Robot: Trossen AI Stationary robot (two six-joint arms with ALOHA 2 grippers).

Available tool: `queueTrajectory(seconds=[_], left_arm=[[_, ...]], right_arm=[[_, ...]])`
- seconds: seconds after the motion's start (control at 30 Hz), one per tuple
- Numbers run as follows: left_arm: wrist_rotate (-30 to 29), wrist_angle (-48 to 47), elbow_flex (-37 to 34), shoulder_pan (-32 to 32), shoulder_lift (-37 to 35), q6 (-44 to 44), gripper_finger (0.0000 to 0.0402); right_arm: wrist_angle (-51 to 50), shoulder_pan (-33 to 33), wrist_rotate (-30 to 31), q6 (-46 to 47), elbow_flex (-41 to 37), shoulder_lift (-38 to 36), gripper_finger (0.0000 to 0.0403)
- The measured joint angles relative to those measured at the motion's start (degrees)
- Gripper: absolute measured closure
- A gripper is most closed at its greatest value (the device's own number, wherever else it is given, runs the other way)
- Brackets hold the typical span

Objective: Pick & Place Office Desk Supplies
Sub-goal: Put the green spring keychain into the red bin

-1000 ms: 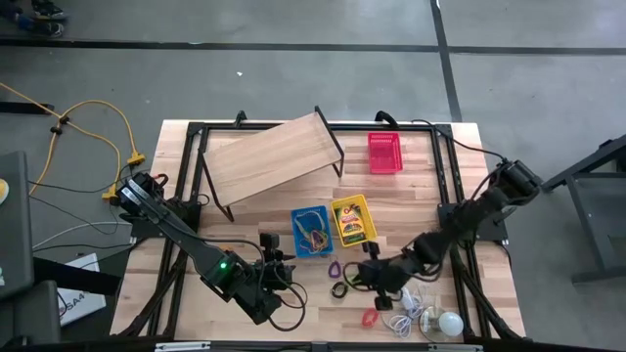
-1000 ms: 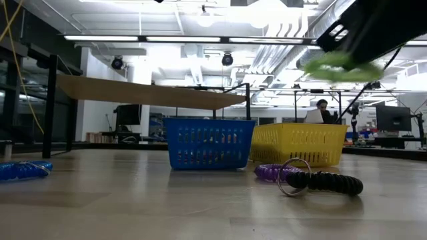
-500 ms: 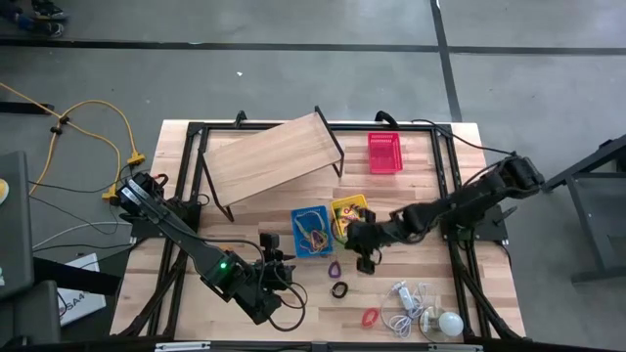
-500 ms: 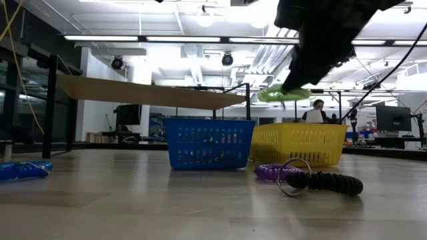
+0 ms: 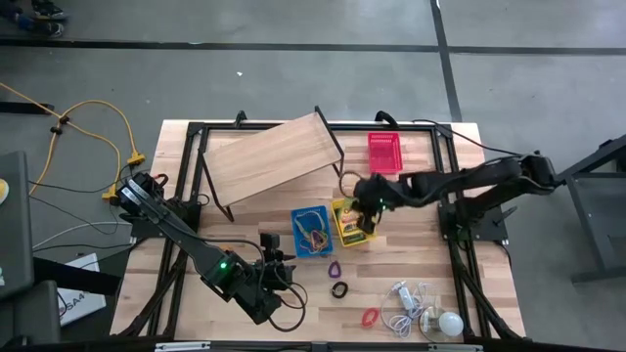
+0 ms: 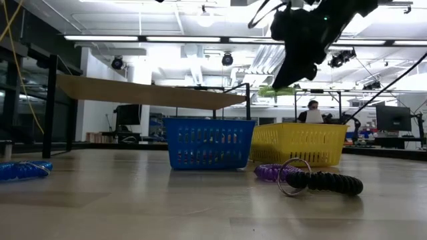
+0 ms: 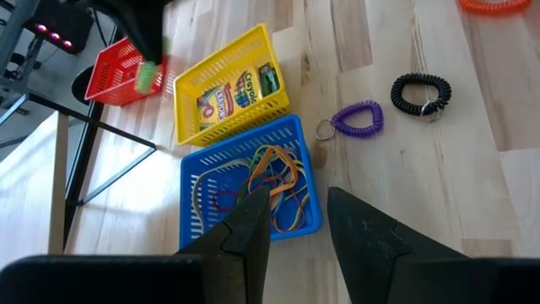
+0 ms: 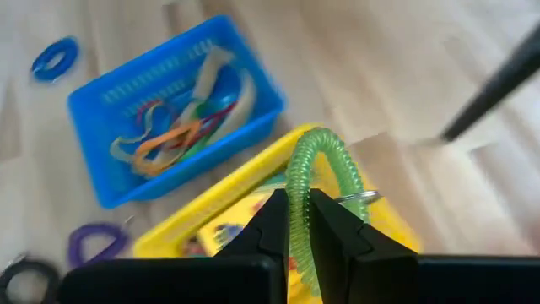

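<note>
— Where's the green coil loop (image 8: 325, 181)?
— Pinched in the right end effector (image 8: 294, 221), above the yellow basket (image 7: 221, 76); its lower part shows between the fingers.
— And the left end effector (image 7: 297, 221)?
— Fingers apart, empty, low over the worktop (image 7: 439, 169).

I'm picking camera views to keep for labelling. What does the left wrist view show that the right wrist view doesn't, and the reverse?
Only the left wrist view shows the red basket, the orange coil at the frame's edge, and the left gripper, open over the table. Only the right wrist view shows a blue coil lying beyond the blue basket, and the right gripper shut on the green coil close up. Both show the blue basket of rubber bands, the yellow basket with the crayon box, and the purple coil and black coil.
</note>
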Motion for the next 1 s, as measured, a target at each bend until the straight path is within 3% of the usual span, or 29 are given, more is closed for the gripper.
queueTrajectory(seconds=[0.7, 1.0], left_arm=[[0.0, 0.2, 0.0, 0.0, 0.0, 0.0, 0.0289], [0.1, 3.1, 0.0, 0.0, 0.0, 0.1, 0.0289]], right_arm=[[-0.7, -32.3, -5.8, -8.0, 0.0, 0.2, 0.0380], [-0.8, -39.2, -6.0, -7.8, 0.0, 0.2, 0.0380]])
